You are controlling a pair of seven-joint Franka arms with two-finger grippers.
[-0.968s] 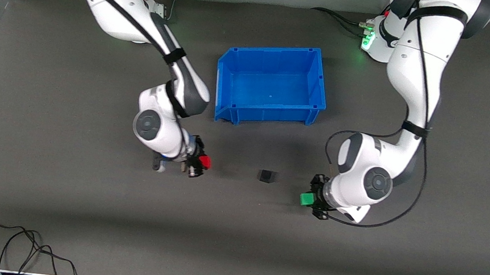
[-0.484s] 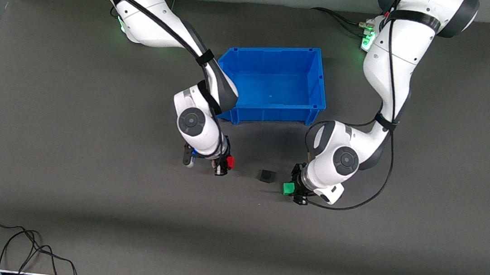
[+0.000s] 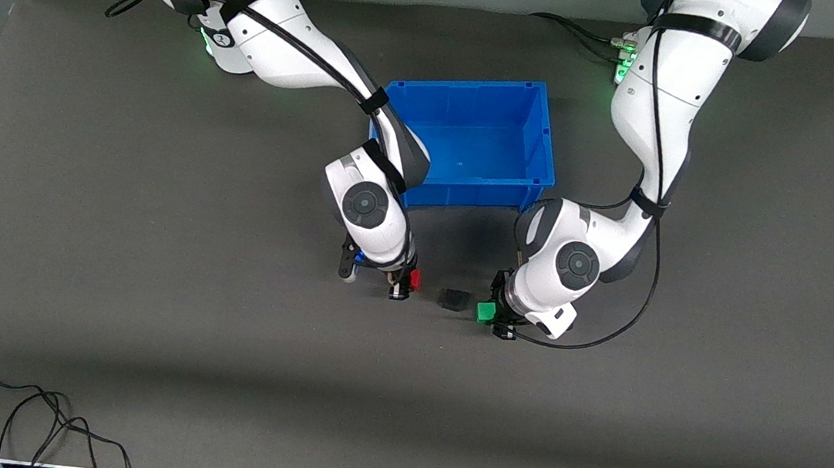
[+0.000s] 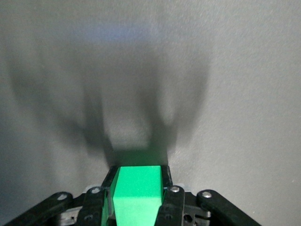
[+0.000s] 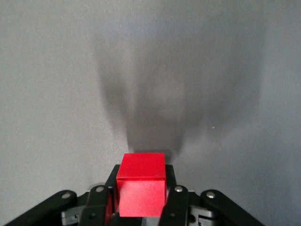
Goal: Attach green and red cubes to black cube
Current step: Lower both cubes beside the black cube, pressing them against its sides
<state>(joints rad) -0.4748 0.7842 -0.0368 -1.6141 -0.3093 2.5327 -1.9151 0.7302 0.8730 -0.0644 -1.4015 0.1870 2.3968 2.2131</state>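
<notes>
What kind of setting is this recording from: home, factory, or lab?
Most likely a robotics lab bench: a grey mat covers the table, there is a blue bin, and loose cables trail along the mat's edge. Each claw holds a small cube beside a black cube.

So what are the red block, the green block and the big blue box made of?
Red cube: probably hard plastic, smooth, with a slight sheen on top. Green cube: likely the same, flat even colour, sharp edges. Blue bin: looks like moulded plastic, with a ribbed rim and a faint shine.
</notes>
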